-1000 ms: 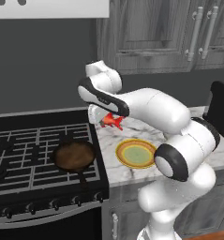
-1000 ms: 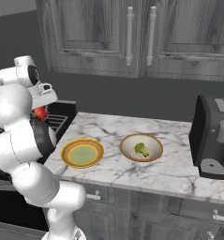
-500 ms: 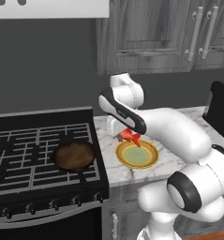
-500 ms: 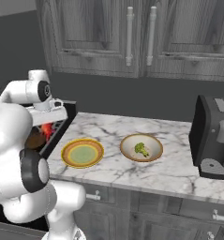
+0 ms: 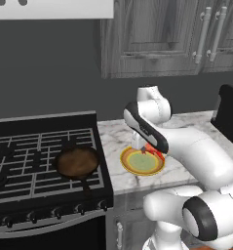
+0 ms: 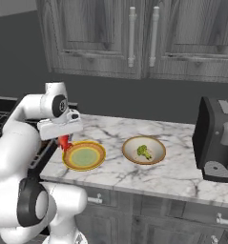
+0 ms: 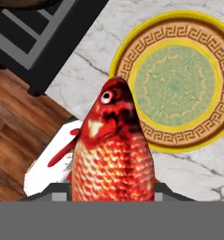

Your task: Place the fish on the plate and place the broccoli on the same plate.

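My gripper (image 6: 63, 138) is shut on the fish (image 6: 64, 143), a small red-orange fish that hangs just above the left rim of the plate (image 6: 99, 161). In the left base view the gripper (image 5: 146, 148) holds the fish (image 5: 155, 152) over the far part of the plate (image 5: 129, 168). Seen from the hand, the fish (image 7: 112, 150) covers the fingertips, and the yellow-ringed plate (image 7: 132, 65) with its pale green centre lies beyond it on the marble. The broccoli (image 6: 143, 152) sits in a tan bowl (image 6: 156, 159) to the right of the plate.
A dark frying pan (image 5: 78, 162) rests on the black stove (image 5: 25, 146) left of the counter. A dark coffee machine stands at the right end. Upper cabinets (image 6: 144, 33) hang above. The counter's front edge and the wood floor (image 7: 15, 140) lie close by the plate.
The arm has swung right from the stove's edge, carrying the fish to just above the plate and lowering it. The plate, the bowl and the broccoli have not moved.
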### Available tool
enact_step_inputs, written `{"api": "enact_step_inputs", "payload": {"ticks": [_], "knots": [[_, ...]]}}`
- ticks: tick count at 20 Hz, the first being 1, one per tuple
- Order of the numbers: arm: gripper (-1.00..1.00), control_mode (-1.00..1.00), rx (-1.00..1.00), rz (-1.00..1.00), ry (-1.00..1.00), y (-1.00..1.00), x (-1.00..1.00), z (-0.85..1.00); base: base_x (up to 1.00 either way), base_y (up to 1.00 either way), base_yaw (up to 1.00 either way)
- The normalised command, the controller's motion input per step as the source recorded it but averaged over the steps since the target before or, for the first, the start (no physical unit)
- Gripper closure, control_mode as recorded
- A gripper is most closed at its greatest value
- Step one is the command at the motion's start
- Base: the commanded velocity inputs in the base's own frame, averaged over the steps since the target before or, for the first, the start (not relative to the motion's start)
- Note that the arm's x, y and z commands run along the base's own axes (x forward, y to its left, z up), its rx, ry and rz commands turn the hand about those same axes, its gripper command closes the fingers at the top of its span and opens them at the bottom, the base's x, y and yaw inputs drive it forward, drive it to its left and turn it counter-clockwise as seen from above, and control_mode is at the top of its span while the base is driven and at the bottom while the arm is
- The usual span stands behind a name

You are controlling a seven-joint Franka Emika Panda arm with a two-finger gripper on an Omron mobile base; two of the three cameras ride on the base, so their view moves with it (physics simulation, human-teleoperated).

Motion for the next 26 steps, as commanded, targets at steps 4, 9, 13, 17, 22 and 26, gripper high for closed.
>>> {"api": "enact_step_inputs", "payload": {"ticks": [4, 9, 13, 17, 22, 26], "knots": [[1.0, -1.0, 0.05, -0.01, 0.0, -0.31, 0.08, -0.26, 0.0, 0.0, 0.0], [1.0, -1.0, 0.09, 0.0, 0.0, -0.07, 0.29, -0.08, 0.0, 0.0, 0.0], [1.0, -1.0, 0.09, 0.0, 0.0, 0.0, 0.35, -0.05, 0.0, 0.0, 0.0], [1.0, -1.0, 0.02, 0.0, 0.0, 0.0, 0.28, -0.41, 0.0, 0.0, 0.0], [1.0, -1.0, 0.0, 0.0, 0.0, 0.0, 0.18, -0.49, 0.0, 0.0, 0.0], [1.0, -1.0, 0.0, 0.0, -0.04, 0.0, 0.1, -0.33, 0.0, 0.0, 0.0]]}}
